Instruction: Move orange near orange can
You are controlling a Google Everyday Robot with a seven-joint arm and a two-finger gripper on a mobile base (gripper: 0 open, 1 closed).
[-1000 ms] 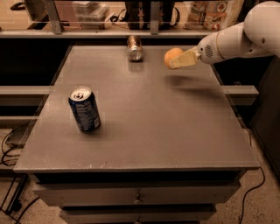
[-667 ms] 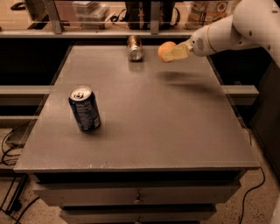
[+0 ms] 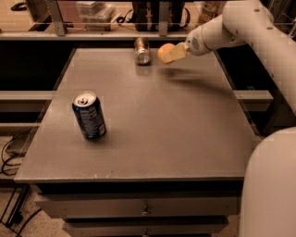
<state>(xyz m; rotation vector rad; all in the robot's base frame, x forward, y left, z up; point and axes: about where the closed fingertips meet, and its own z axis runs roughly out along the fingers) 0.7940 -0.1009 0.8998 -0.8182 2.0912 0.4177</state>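
Observation:
The orange [image 3: 164,52] is a small round fruit held in my gripper [image 3: 169,53], a little above the far part of the grey table [image 3: 175,125]. The gripper is shut on it, with pale fingers [image 3: 176,53] on its right side. The orange can [image 3: 142,50] lies on its side at the table's far edge, silver end toward me, just left of the orange and a short gap away from it. My white arm [image 3: 231,25] comes in from the upper right.
A dark blue can with white print [image 3: 89,115] stands upright on the left of the table. A shelf with clutter [image 3: 97,11] runs behind the table. Drawers [image 3: 143,208] are below the front edge. Another part of my white arm [image 3: 270,185] is at the lower right.
My gripper has carried the orange to the left and farther back, closing most of the gap to the orange can. The cans have not moved.

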